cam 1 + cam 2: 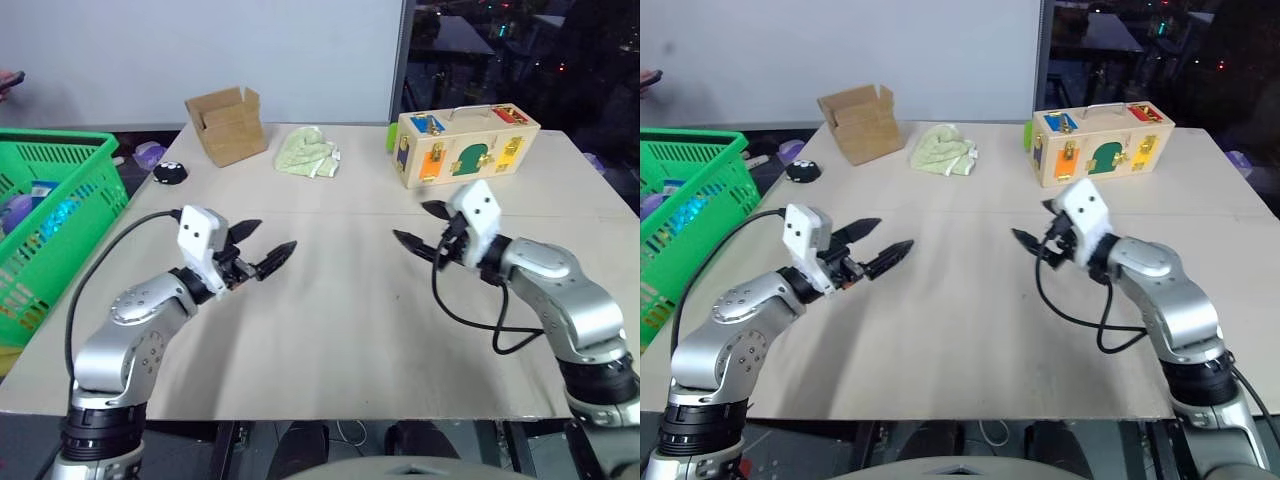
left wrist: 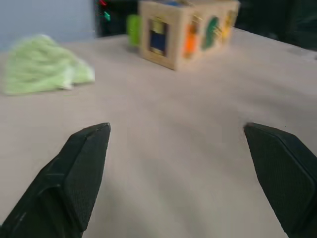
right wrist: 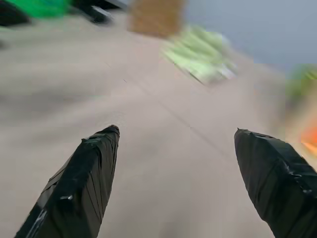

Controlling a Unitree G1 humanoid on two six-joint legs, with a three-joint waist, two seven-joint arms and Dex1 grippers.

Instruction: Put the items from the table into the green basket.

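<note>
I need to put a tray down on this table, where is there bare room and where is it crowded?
Bare: the table between the left gripper and right gripper, both open, and the near edge. Crowded: the far edge, with the cardboard box, green cloth, wooden latch box and black object near the green basket.

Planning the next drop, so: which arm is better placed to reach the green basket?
Left. The basket stands off the table's left edge, on the side of the left claw, which hangs open and empty. The right claw, also open, is across the table, near the wooden box.
</note>
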